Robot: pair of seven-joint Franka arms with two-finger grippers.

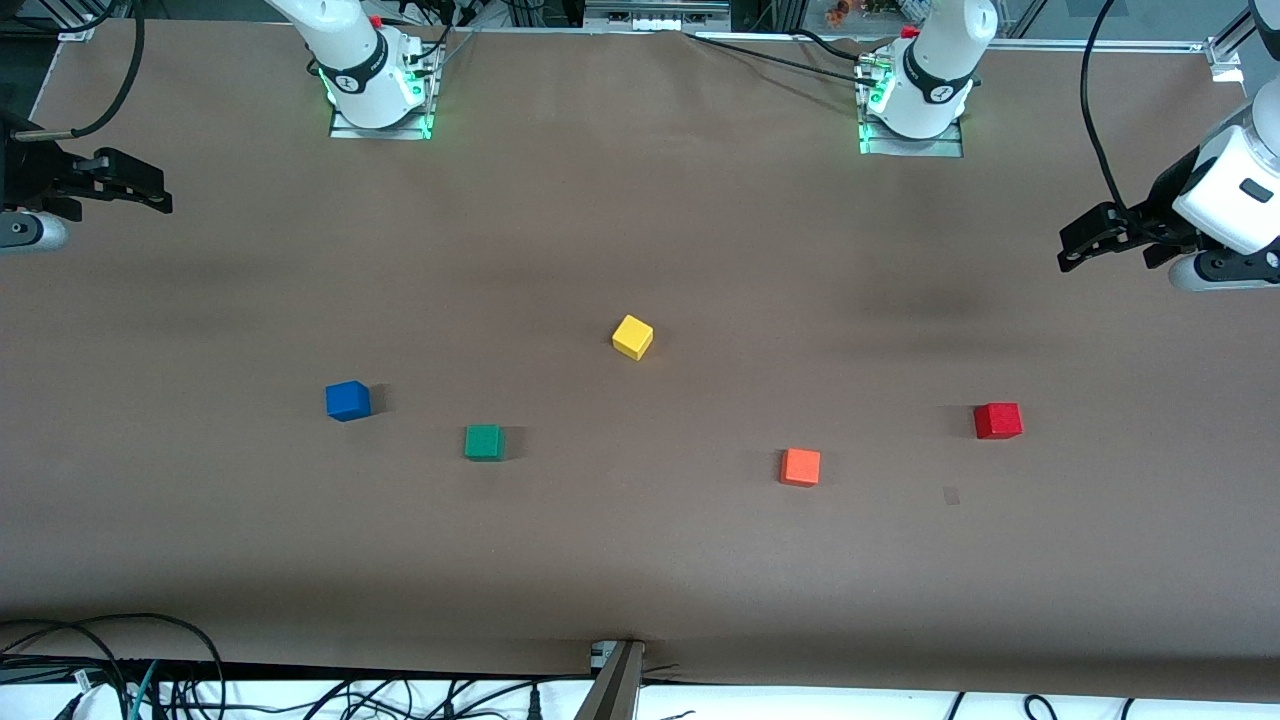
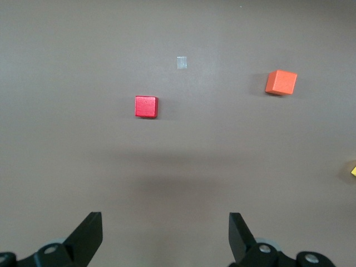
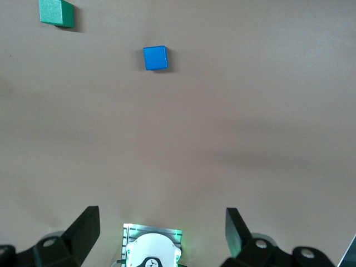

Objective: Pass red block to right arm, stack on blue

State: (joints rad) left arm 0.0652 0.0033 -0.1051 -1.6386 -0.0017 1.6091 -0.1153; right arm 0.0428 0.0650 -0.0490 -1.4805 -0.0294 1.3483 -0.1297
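The desk (image 1: 640, 560), covered w/ brown sheet, carried everything. Both arm bases stood along its edge farthest from the front cam.

Right arm (image 1: 350, 55) waited, its wrist up over the desk's end on its own side. Right gripper (image 1: 150, 190) hung there w/ fingers spread wide, released, nothing between them. Left gripper (image 1: 1085, 240) hung over the desk's other end, also released, fingers apart & empty; in the left wrist view the fingertips (image 2: 89, 233) showed well apart above bare sheet.

Five cubes, all same size, each sitting flat on the desk, none touching another:
- red block (image 1: 998, 420) toward the left arm's end, near that edge, well apart from left gripper.
- orange cube (image 1: 800, 467) beside the red, a bit nearer the front cam, closer to desk's middle.
- yellow cube (image 1: 632, 336) about mid-desk, farthest of the five from the front cam.
- green cube (image 1: 484, 442) toward the right arm's end, nearer the cam than yellow.
- blue (image 1: 348, 400) closest of the five to the right arm's end, beside green, nothing on top of it.

Small pale tape patch (image 1: 951, 495) lay on the sheet near the red block, nearer the front cam.
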